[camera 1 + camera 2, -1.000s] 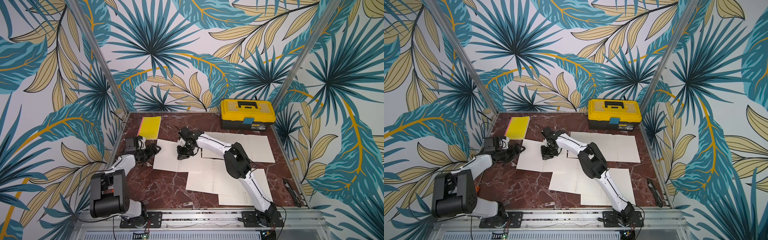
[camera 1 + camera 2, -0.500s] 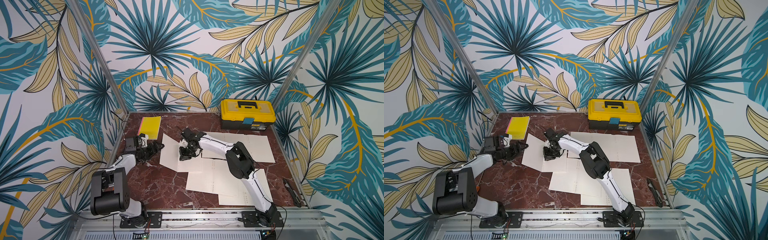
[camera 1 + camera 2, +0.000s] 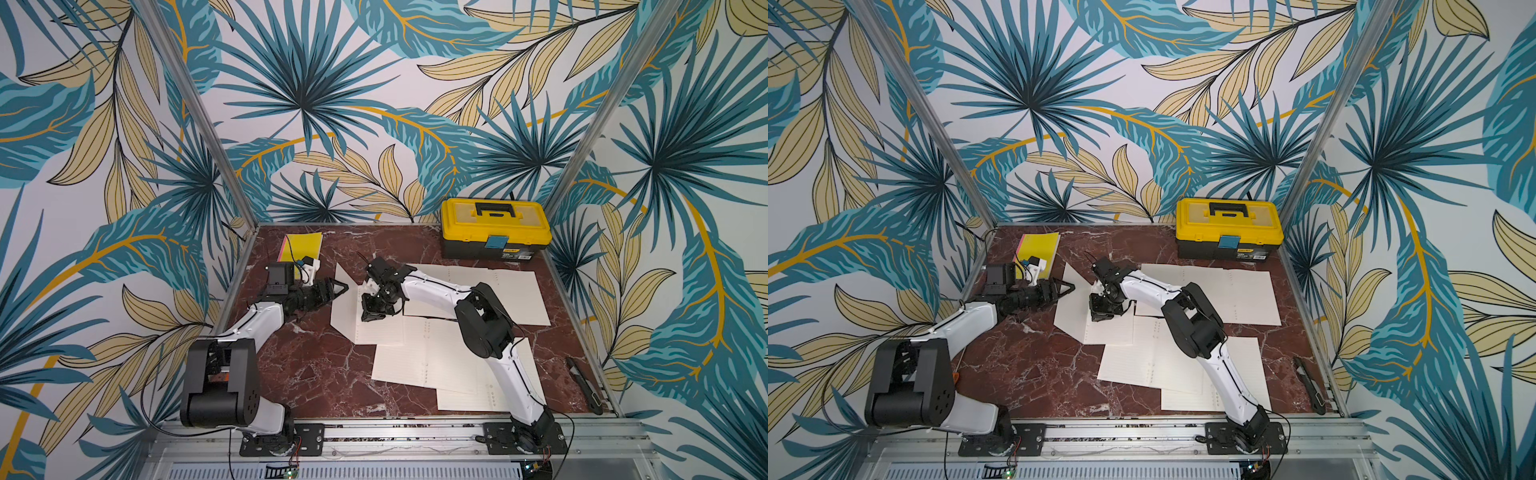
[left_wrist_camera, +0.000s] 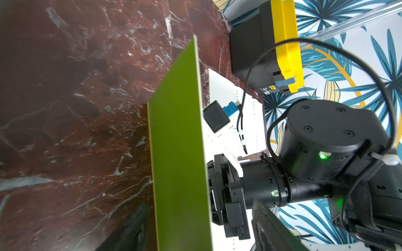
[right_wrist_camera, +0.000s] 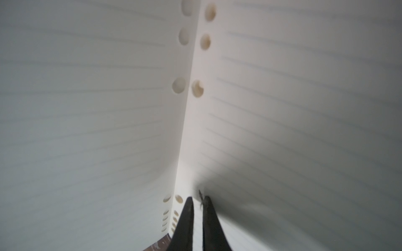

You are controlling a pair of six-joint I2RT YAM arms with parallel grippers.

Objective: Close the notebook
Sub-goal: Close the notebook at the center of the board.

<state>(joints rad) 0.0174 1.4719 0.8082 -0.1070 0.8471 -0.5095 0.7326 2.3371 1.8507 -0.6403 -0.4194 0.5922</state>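
– Right gripper [image 5: 196, 198] nearly shut, tips on notebook [image 3: 378, 328] page by spine. Notebook left of table [image 3: 316, 365] centre, cover [image 4: 178, 152] half up.
– Left gripper [image 3: 338, 287] jaws apart, astride cover. Likely risk: cover closes onto right gripper; sheets [image 3: 415, 361] drag.

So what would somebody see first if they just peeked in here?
Probably the giant blue-green and yellow leaves on the wallpaper, which covers every wall around the table. Next comes the bright yellow toolbox in the far right corner. Then the left arm and right arm meeting at a notebook, whose left half is tilted up off the dark red marble table.
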